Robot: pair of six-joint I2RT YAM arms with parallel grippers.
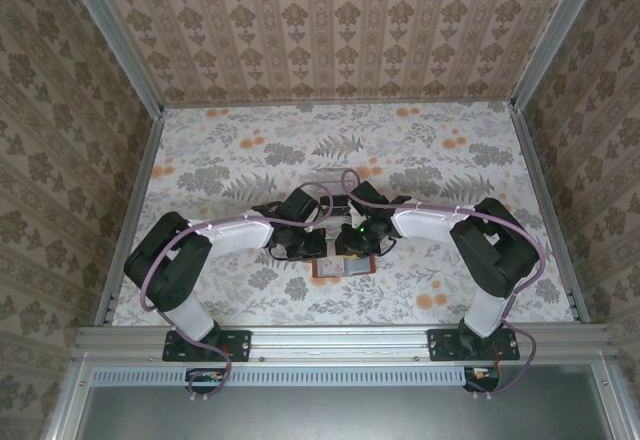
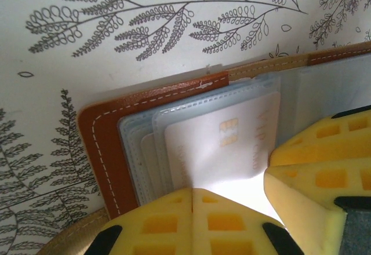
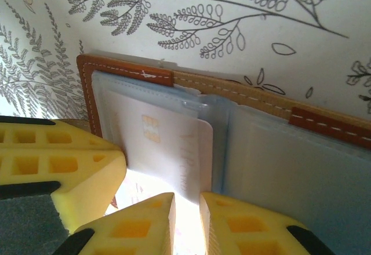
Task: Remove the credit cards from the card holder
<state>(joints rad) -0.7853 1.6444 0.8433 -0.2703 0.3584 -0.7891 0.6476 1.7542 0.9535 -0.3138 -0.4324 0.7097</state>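
Note:
The card holder [image 1: 342, 268] lies open on the floral cloth between both arms, its reddish-brown leather edge [image 2: 104, 145] framing clear pocket panels. A pale credit card [image 2: 220, 145] with a gold chip sticks partway out of the left-hand pockets. My left gripper [image 2: 193, 191] is shut, its yellow tips pressed together on the pockets' near edge. My right gripper [image 3: 186, 200] stands narrowly open, with the near corner of the card [image 3: 168, 139] at the gap between its fingers. In the right wrist view the card holder [image 3: 127, 69] fills the middle, and a left finger [image 3: 64, 168] rests beside the card.
A small clear plastic tray [image 1: 335, 182] sits just beyond the two grippers. Patterned walls close in the table on the left, right and far sides. A right finger [image 2: 324, 174] crowds the right side of the left wrist view.

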